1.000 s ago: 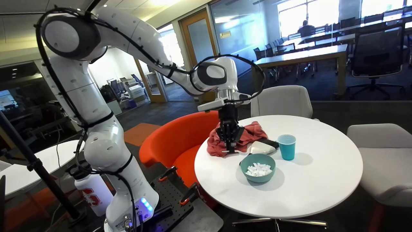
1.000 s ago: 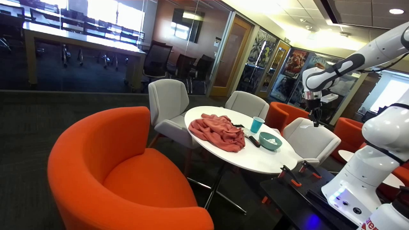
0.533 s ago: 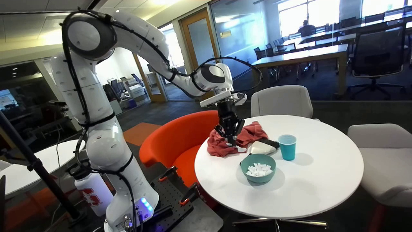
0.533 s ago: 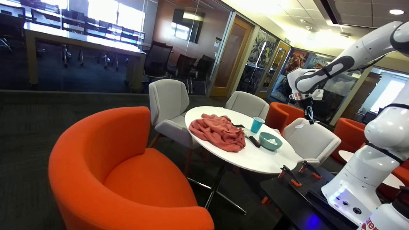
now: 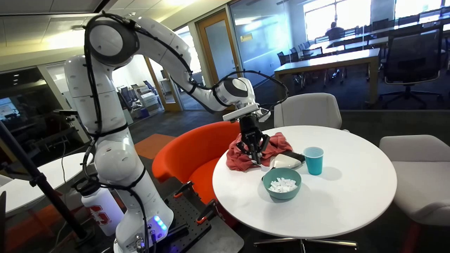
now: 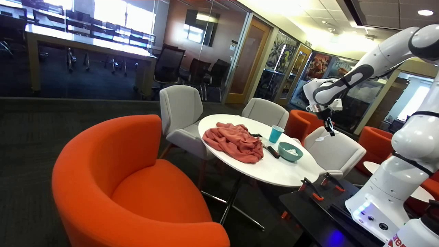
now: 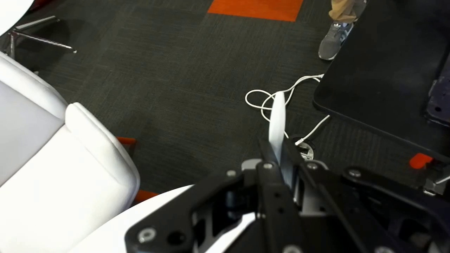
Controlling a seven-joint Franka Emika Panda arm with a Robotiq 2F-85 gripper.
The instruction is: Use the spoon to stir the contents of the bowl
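Glass-walled office lounge, dark carpet (image 6: 31,164) below, round white table (image 5: 344,196) in both exterior views; on the tabletop, one green bowl (image 5: 282,196), upright and holding a pile of small white pieces (image 5: 283,185), too jumbled to count; near it, one blue cup (image 5: 314,163), upright, its inside hidden below the rim; on the table too, one crumpled red cloth (image 6: 235,142), one pale item (image 5: 285,161) with a black end near the cup, kind unclear, and a dark handle (image 6: 273,152) between cloth and bowl.

Counted around the table in an exterior view, three gray chairs (image 6: 181,109); there, in the foreground, one large orange armchair (image 6: 144,185); on the black platform (image 6: 308,209) by the robot's base (image 6: 380,195), two clamps (image 6: 311,187) tipped with orange; near that base, one white bottle (image 5: 100,205) with red print; beyond the glass wall (image 5: 269,45), one person (image 5: 334,32).

Caught with elbow high and forearm sloping down, one white arm (image 5: 111,105), tilted at the wrist; at its end, a black gripper (image 5: 256,161) aimed downward, set narrow, with fingers (image 7: 291,154) pinched on the handle of one white spoon (image 6: 320,139); spoon in midair, apart from the bowl, seen against a gray chair in an exterior view; a white length of it jutting past the fingertips in the wrist view.
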